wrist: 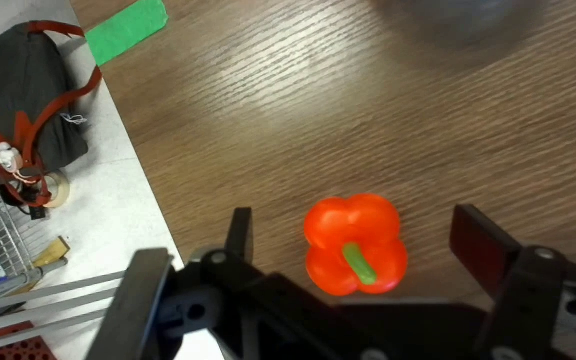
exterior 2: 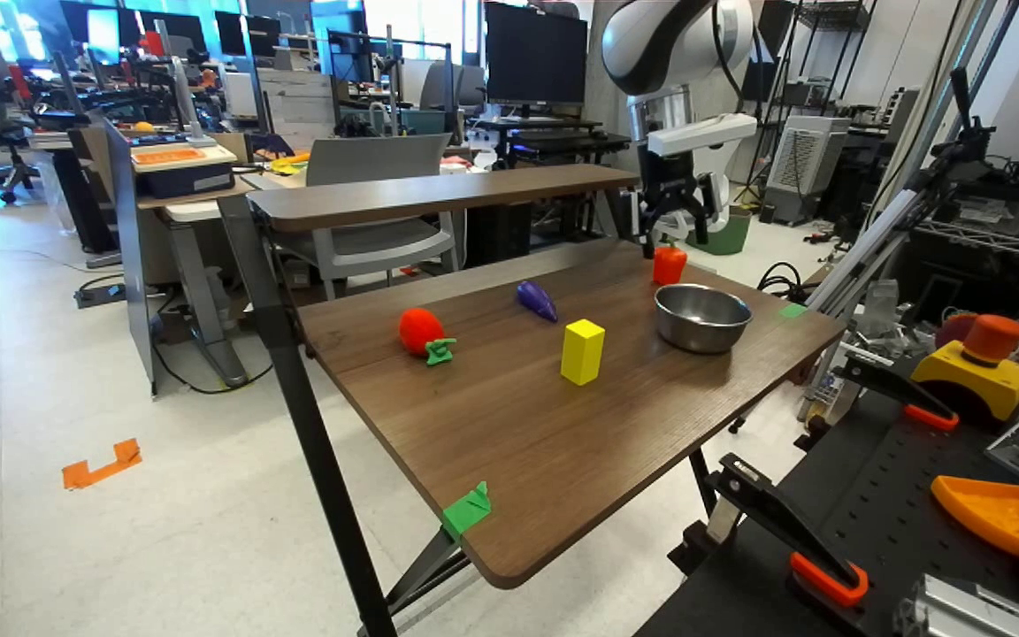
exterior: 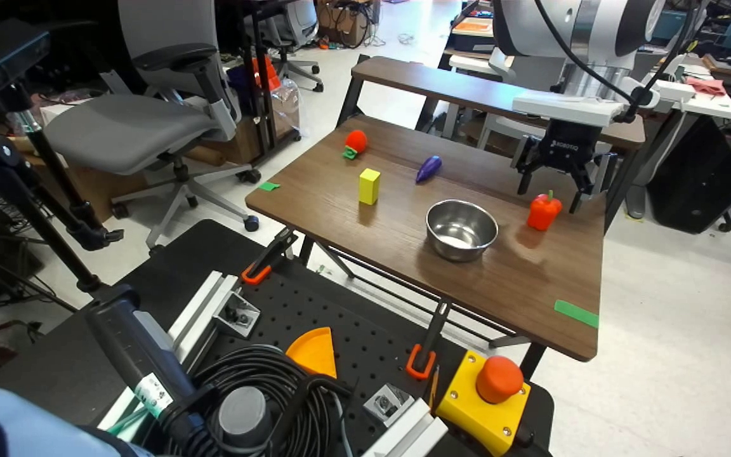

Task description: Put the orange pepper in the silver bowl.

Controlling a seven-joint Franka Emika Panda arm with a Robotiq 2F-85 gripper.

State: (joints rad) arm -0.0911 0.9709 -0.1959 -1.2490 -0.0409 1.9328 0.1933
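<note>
The orange pepper (exterior: pixel 543 212), orange-red with a green stem, stands upright on the brown table; it shows in an exterior view (exterior 2: pixel 670 265) as well. The silver bowl (exterior: pixel 457 252) stands near it, also visible in an exterior view (exterior 2: pixel 700 338); its inside shows no object. My gripper (exterior: pixel 549 194) is open and points down just above the pepper, also in an exterior view (exterior 2: pixel 674 242). In the wrist view the pepper (wrist: pixel 355 245) lies between the spread fingers (wrist: pixel 353 222), with gaps on both sides. The bowl (wrist: pixel 463 30) is a blurred, cut-off shape at the top.
A yellow block (exterior: pixel 368 186), a purple eggplant (exterior: pixel 429 169) and a red-orange round toy with green leaves (exterior: pixel 356 142) lie on the table (exterior: pixel 315 184). A raised shelf (exterior: pixel 429 79) runs along the table's back edge. Green tape (exterior: pixel 576 313) marks a corner.
</note>
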